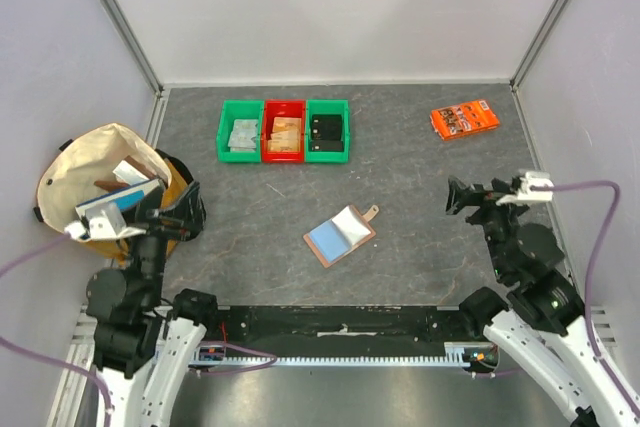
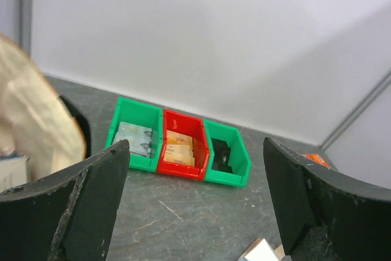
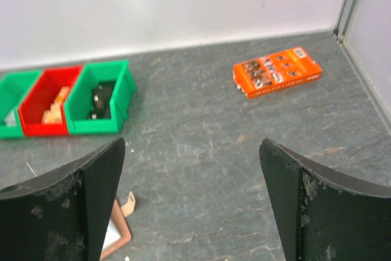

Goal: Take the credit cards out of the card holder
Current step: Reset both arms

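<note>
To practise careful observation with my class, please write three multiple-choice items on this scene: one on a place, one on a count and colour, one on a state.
1. Where is the card holder?
A. on the table, in front of the bins
B. inside a bin
C. in a pincer

2. How many bins stand in the row?
A. two, both red
B. three: green, red, green
C. four, all green

3. How are the left pincer and right pincer?
A. both shut on cards
B. one open, one shut
C. both open and empty

Answers:
1 A, it lies opened on the table, nearer the arms than the bins.
2 B, the top view shows that row.
3 C, each wrist view shows fingers wide apart with nothing between them.
</note>
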Motion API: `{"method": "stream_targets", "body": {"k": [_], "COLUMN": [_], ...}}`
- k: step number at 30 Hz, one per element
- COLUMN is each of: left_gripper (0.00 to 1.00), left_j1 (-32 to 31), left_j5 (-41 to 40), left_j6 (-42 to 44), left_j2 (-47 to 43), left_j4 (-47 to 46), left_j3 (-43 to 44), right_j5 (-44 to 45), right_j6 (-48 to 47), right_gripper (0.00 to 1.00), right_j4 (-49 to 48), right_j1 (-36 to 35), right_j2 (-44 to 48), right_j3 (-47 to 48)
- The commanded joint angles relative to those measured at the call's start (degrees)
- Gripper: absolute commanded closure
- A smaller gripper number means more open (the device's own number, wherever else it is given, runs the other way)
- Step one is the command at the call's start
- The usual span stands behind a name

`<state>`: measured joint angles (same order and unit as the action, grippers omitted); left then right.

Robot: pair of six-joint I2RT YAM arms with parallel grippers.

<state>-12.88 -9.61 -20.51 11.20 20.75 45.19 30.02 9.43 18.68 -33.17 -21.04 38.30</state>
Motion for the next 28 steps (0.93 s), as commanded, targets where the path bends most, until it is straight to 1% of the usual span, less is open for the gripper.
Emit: {"method": "stream_targets", "body": {"k": [1,2,4,7,11,14,16,19,28], "left_gripper": [0.05,0.05,0.05,0.05,0.04,0.05,0.04,0.04,0.04], "left_j1": [0.23,0.14,0.23,0.23,0.23,0.23,0.23,0.23,0.76], "left_j5": [-8.14,-8.84,-8.76,-11.39,-12.54,-11.93,-11.14,-10.26,-7.18], "left_j6": [-4.53,-4.97,-3.84,-5.14,-5.86,-2.53,-0.76,-1.37,1.09], "left_j2": [-10.73,-14.24,-16.65,-14.90,-15.59,-15.86,-15.86,-15.86,-15.86], "left_j4": [1.31,1.13,2.09,4.12,3.33,3.07,3.50,3.16,2.54], "left_j3": [-8.52,-9.93,-11.61,-11.35,-11.70,-11.00,-11.17,-11.70,-11.70], "right_j5": [5.22,5.66,6.63,7.15,10.58,10.94,11.02,11.29,10.24], "right_j6": [-0.90,-1.51,-2.74,-5.90,-7.32,-6.97,-7.32,-7.76,-7.85], "right_gripper": [0.02,0.02,0.02,0.02,0.02,0.02,0.02,0.02,0.02], "right_j4": [0.40,0.40,0.48,0.92,1.10,0.92,0.57,0.13,-0.22], "right_j1": [-0.05,-0.05,-0.05,-0.05,-0.05,-0.05,-0.05,-0.05,0.12], "right_j2": [7.49,8.72,10.83,12.95,14.88,16.73,16.91,16.21,13.22], "right_j3": [-1.65,-1.83,-1.74,-0.95,-1.91,-3.50,-3.76,-4.11,-4.11]}}
